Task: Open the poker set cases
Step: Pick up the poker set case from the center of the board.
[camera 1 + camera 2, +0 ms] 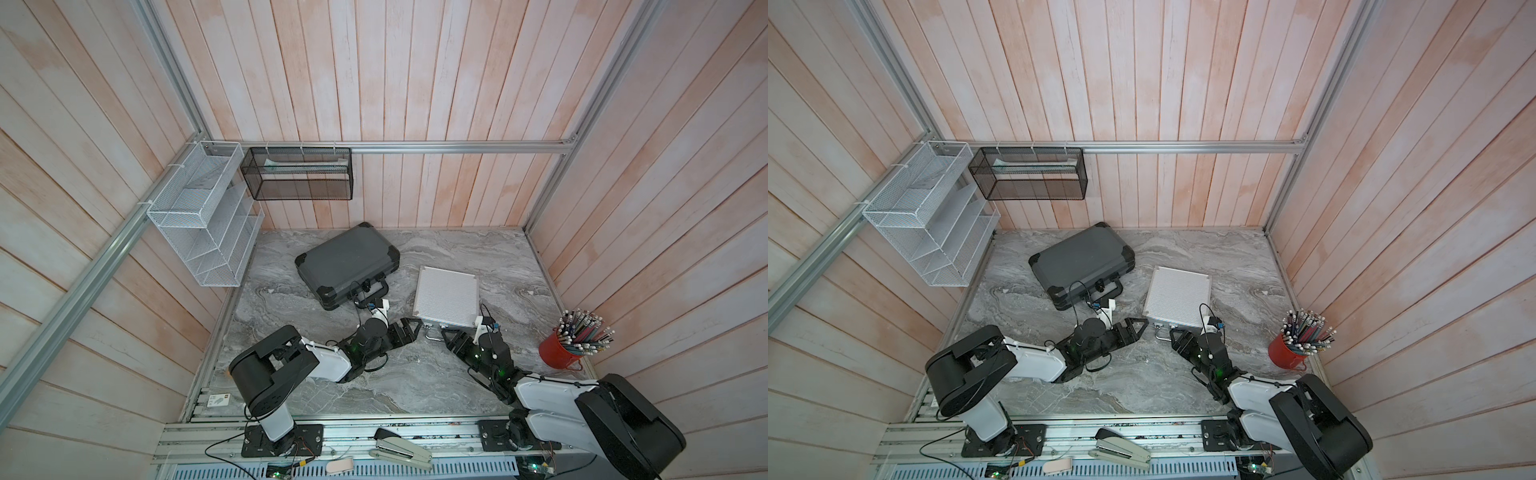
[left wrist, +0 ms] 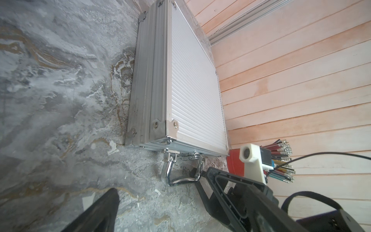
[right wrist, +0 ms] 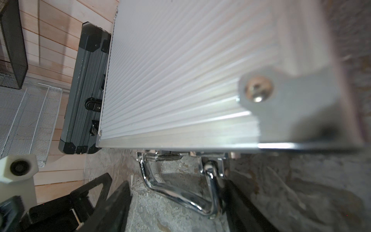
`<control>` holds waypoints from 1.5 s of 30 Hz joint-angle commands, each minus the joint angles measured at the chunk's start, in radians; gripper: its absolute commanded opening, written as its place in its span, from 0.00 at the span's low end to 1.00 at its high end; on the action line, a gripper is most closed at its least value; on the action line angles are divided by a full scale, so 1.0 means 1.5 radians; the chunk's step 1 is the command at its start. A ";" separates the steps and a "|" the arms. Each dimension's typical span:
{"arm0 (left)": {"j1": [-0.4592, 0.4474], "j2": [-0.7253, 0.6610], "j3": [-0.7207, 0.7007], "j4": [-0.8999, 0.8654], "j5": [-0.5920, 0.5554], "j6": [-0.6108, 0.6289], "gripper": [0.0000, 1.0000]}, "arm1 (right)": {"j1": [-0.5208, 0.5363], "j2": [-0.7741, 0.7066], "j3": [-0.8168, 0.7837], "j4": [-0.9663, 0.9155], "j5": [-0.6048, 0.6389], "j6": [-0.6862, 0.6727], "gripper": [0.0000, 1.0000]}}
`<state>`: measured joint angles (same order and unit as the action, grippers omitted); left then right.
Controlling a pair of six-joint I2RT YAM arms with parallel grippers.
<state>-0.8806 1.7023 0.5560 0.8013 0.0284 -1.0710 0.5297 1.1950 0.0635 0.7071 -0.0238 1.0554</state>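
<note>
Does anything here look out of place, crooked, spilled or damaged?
Nothing looks spilled or damaged. The dark grey case lies clearly askew to the table edges, the silver case slightly. A stapler lies on the front rail.

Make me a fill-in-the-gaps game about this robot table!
The pencils stand in a ____ cup.
The dark grey case and the silver case are both ____.
Between the fingers of the right hand sits the silver case's shiny ____.
Missing words: red, closed, handle.
</note>
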 commanded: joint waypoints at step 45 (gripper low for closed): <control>-0.031 0.108 -0.053 0.202 0.026 -0.187 0.94 | -0.008 0.180 -0.012 0.199 -0.008 0.061 0.42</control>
<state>-0.9199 1.8454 0.4984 1.0710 0.0921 -1.3296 0.5201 1.4326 0.0311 1.0096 -0.0029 1.1381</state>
